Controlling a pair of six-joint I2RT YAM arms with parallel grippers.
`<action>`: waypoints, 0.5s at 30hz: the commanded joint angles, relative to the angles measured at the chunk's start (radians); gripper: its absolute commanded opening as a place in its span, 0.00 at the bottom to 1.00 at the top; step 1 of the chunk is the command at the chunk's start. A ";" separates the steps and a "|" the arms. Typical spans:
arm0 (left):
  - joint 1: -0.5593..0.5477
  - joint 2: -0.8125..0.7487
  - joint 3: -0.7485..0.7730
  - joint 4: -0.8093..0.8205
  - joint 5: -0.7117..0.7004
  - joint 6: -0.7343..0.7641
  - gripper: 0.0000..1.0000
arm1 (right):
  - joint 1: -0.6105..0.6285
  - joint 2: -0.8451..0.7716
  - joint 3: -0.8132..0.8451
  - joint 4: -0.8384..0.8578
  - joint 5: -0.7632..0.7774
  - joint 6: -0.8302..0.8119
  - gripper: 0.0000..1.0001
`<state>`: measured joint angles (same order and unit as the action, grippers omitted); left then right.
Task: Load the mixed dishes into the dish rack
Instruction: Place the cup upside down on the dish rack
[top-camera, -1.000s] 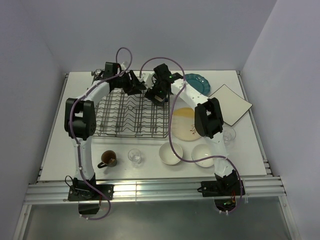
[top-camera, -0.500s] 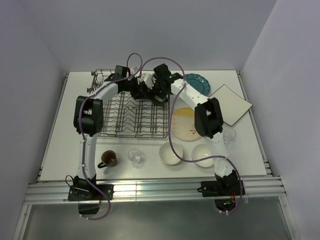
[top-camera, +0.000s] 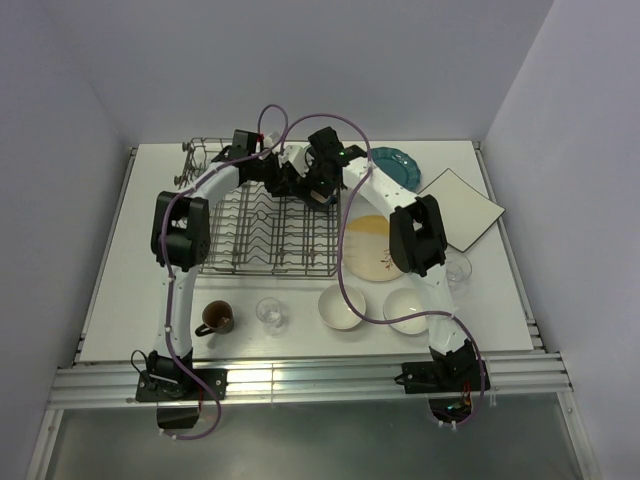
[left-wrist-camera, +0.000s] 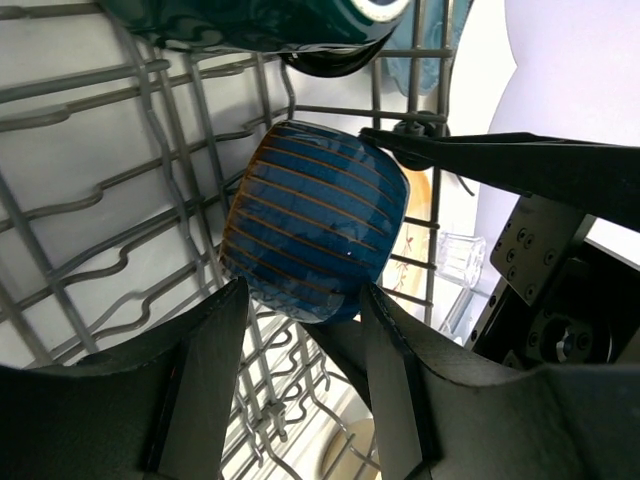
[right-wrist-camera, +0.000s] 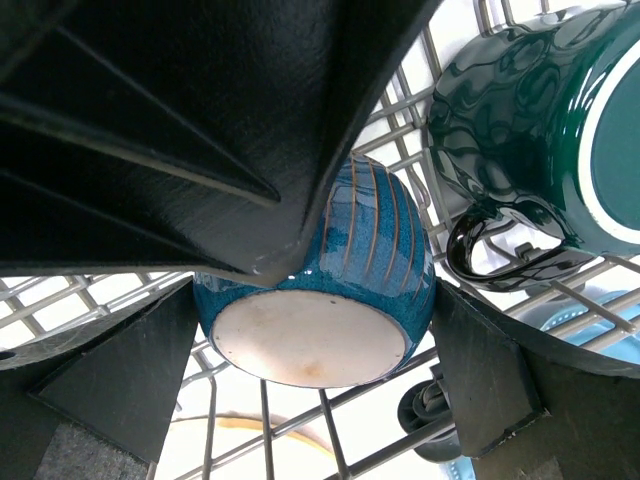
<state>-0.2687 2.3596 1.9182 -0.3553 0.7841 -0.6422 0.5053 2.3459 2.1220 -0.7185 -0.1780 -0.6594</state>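
A blue striped mug (left-wrist-camera: 315, 220) lies tilted in the far right corner of the dish rack (top-camera: 250, 235), its cream base (right-wrist-camera: 310, 345) facing the right wrist view. My right gripper (right-wrist-camera: 315, 290) stands wide open, its fingers close along both sides of the mug. My left gripper (left-wrist-camera: 300, 290) is part open, its tips at the mug's lower edge, with rack wires showing through the gap. One left finger crosses the top of the right wrist view. A dark green mug (right-wrist-camera: 540, 120) rests in the rack beside the blue one. From above both arms hide these mugs.
On the table right of the rack lie a teal plate (top-camera: 395, 165), a white square plate (top-camera: 462, 207) and a yellow-cream plate (top-camera: 372, 250). In front stand two white bowls (top-camera: 342, 307) (top-camera: 408, 310), a brown mug (top-camera: 215, 317) and two glasses (top-camera: 270, 313) (top-camera: 457, 270).
My left arm has moved slightly right and down, its gripper still beside the right one. The right arm has not moved.
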 joint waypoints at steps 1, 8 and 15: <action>-0.035 0.033 0.027 0.053 0.030 -0.008 0.55 | -0.011 -0.003 0.056 0.017 0.003 -0.017 1.00; -0.033 0.007 -0.044 0.249 0.121 -0.118 0.56 | -0.011 -0.005 0.050 0.014 0.002 -0.019 1.00; -0.032 0.009 -0.070 0.378 0.179 -0.192 0.58 | -0.011 -0.007 0.049 0.011 -0.002 -0.022 1.00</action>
<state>-0.2687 2.3695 1.8492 -0.1284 0.8715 -0.7784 0.4961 2.3459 2.1265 -0.7261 -0.1772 -0.6510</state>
